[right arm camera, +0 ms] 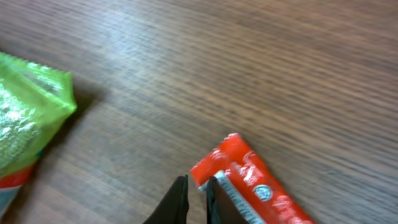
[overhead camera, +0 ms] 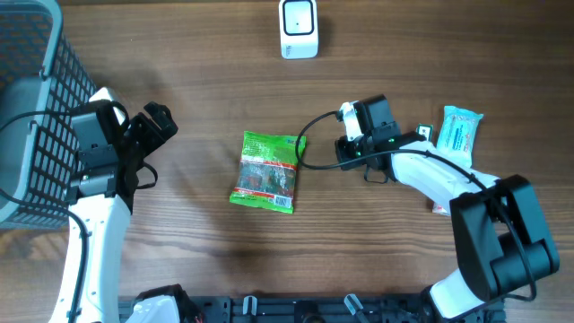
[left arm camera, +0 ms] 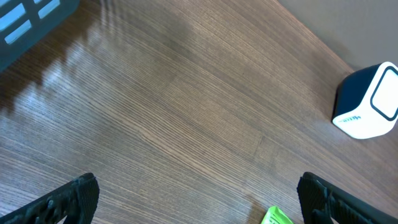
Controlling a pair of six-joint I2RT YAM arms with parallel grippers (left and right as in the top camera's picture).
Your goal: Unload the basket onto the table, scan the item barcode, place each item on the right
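The right gripper (right arm camera: pixel 196 198), jaws slightly open and empty, sits nearer the barcode scanner (overhead camera: pixel 299 29); the left gripper (overhead camera: pixel 155 124) has its jaws released.

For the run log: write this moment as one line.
left jaws: open | right jaws: slightly open, empty | green packet: on table | scanner: apart from both arms

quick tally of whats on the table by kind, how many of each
green packet: 1
blue packet: 1
red packet: 1
scanner: 1
basket: 1
total: 5; a reddish bit under the right arm is too hidden to count
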